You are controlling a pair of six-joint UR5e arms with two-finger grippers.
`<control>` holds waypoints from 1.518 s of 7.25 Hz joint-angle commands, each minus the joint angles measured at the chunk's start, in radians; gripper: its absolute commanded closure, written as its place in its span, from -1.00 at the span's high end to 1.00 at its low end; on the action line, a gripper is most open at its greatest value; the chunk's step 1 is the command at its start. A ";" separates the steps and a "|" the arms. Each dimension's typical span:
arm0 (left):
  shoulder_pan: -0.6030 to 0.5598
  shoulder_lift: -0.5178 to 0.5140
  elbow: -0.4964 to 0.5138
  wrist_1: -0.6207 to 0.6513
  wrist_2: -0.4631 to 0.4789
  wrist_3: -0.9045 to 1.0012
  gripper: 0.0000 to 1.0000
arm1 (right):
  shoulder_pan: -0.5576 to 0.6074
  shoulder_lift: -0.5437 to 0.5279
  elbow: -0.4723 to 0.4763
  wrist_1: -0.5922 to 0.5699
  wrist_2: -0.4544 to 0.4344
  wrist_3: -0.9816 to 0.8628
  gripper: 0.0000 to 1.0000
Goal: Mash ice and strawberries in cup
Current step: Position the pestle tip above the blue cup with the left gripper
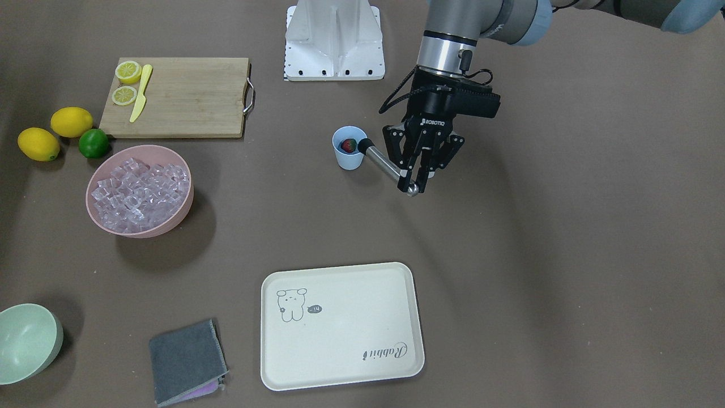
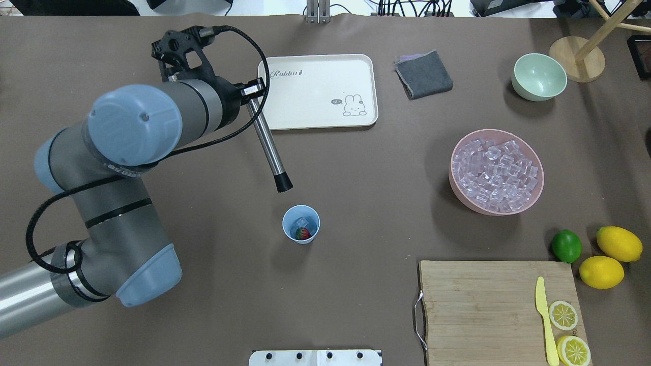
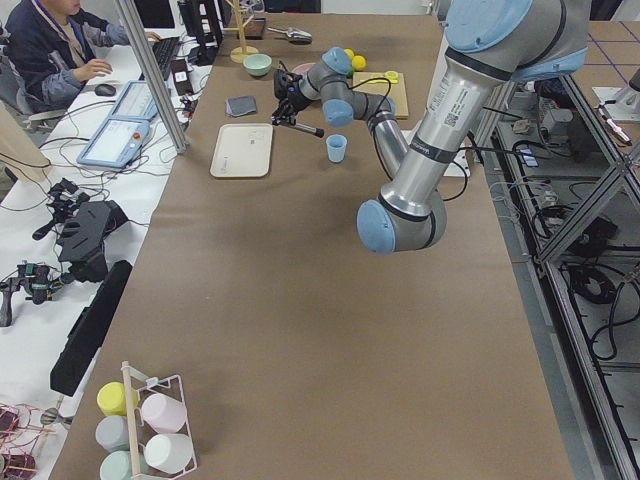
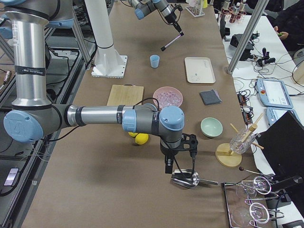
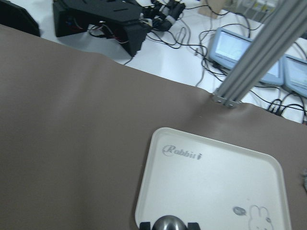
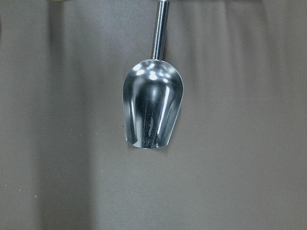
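While the left gripper (image 1: 417,181) is clenched on a tilted steel muddler (image 1: 380,162), its black head hangs near the light-blue plastic cup (image 1: 350,161) on the worktop (image 1: 510,255), which holds a red strawberry (image 1: 347,145) and seemingly clear ice (image 2: 302,222). Advise straightening it, then pressing straight down.

I'm seeing a light-blue cup (image 1: 349,160) with a red, green-capped strawberry (image 1: 348,145) inside, clear pinkish ice (image 1: 139,192) in a pink bowl (image 1: 148,231), a cream tray (image 1: 340,351) printed with a rabbit, all on my brown bench (image 1: 510,283).

Even overhead light; soft shadows; glare on scoop (image 6: 152,112)
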 commanded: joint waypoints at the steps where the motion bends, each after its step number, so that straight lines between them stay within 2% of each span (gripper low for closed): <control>1: 0.028 0.008 -0.014 -0.095 0.083 0.009 -1.00 | 0.001 -0.002 0.000 0.000 -0.001 -0.002 1.00; 2: 0.043 0.013 -0.022 -0.089 0.200 0.009 -1.00 | 0.001 0.000 0.002 0.000 -0.001 0.000 1.00; 4: 0.178 0.035 -0.010 -0.070 0.470 0.040 -1.00 | 0.000 -0.002 -0.003 0.000 -0.004 0.000 1.00; 5: 0.235 0.042 -0.043 -0.070 0.579 0.044 -1.00 | 0.000 0.004 -0.007 0.000 -0.011 0.000 1.00; 8: 0.244 0.046 -0.155 -0.058 0.594 0.144 -1.00 | 0.000 -0.003 -0.010 0.000 -0.014 0.000 1.00; 10: 0.266 0.065 -0.119 -0.058 0.672 0.147 -1.00 | 0.000 -0.003 -0.012 0.000 -0.011 0.000 1.00; 11: 0.316 0.062 -0.099 -0.058 0.744 0.147 -1.00 | 0.000 -0.005 -0.013 -0.002 -0.011 0.000 1.00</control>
